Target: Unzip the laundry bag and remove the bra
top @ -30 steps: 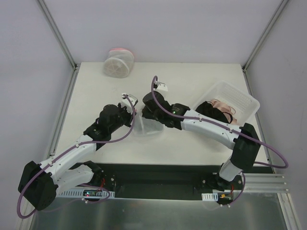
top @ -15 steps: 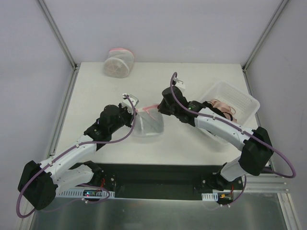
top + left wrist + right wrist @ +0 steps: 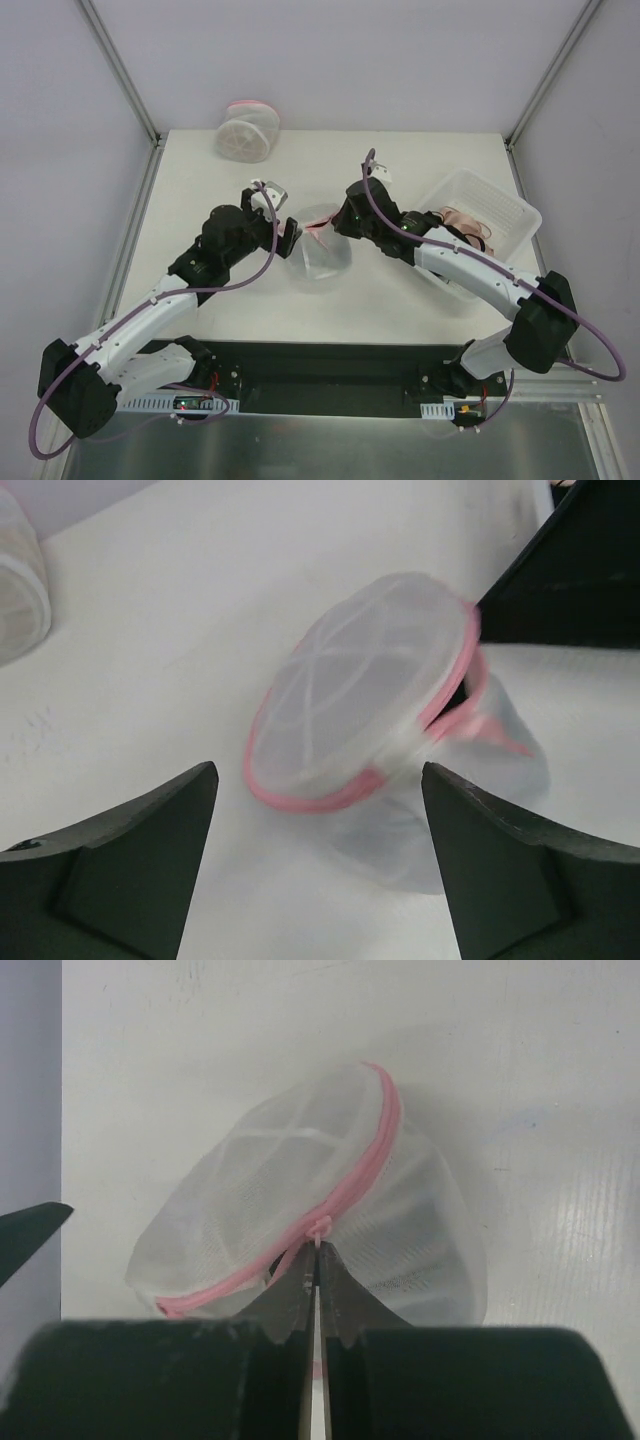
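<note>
Since half a second ago we see the left arm swung toward 12 o'clock and the small dome-shaped pouch of translucent white mesh with a pink zipper rim (image 3: 320,262) nudged toward 3 o'clock, between both grippers. From above, the right gripper (image 3: 324,226) hides its grip at the pouch's 12 o'clock edge, but its wrist view shows fingers (image 3: 287,1298) clenched on the pink zipper pull (image 3: 318,1228); the left gripper (image 3: 318,780) stands spread, clear of the pouch. Whether a pale padded bra lies inside, we cannot tell through the mesh.
</note>
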### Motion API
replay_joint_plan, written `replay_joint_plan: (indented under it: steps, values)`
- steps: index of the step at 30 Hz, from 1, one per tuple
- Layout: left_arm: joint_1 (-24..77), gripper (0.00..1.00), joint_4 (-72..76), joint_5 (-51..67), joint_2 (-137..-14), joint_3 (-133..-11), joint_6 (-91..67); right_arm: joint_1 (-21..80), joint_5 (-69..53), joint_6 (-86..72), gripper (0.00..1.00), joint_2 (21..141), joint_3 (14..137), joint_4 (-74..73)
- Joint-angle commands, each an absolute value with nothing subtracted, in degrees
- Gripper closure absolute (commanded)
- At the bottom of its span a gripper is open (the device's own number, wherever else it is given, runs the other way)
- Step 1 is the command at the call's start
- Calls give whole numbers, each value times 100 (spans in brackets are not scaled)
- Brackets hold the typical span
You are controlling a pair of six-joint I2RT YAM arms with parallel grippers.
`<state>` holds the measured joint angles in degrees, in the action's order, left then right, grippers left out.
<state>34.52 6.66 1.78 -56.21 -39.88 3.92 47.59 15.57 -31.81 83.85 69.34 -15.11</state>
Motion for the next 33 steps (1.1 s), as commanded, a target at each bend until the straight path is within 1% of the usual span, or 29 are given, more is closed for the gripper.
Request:
replay_joint_plan:
  steps: [1, 3, 7, 12, 15, 19, 21, 22, 25, 27, 33]
  values:
    - [3463, 19, 844, 948, -5774, -4649, 474, 4755, 1363, -3067, 99, 8262, 6979, -1187]
    - [3463, 21, 791, 1412, -6002, -4920, 519, 4755, 1319, -3085, 99, 8270, 6978, -1151]
    - [3463, 22, 800, 1994, -6134, -5150, 755, 4737, 1301, -3024, 99, 8200, 6970, -1195]
    - [3463, 23, 800, 2399, -6564, -5352, 967, 4729, 1231, -3015, 98, 8112, 6996, -1204]
    - [3472, 29, 809, 2575, -6854, -5440, 1116, 4720, 1204, -2962, 99, 8130, 7040, -1257]
    - [3472, 30, 844, 2698, -7189, -5589, 1379, 4676, 1187, -2927, 99, 8147, 7102, -1371]
    - [3463, 33, 844, 2751, -7399, -5704, 1406, 4676, 1160, -2927, 99, 8121, 7110, -1371]
    - [3472, 37, 844, 2751, -7479, -5739, 1380, 4676, 1178, -2918, 99, 8112, 7110, -1371]
    - [3463, 78, 844, 2812, -7699, -5836, 1328, 4641, 1187, -2892, 99, 8042, 7119, -1406]
    - [3463, 100, 826, 2734, -7761, -5889, 1266, 4623, 1187, -2857, 99, 7998, 7119, -1441]
    - [3463, 100, 809, 2628, -7262, -5591, 1388, 4158, 967, -2883, 99, 7682, 6847, -1433]
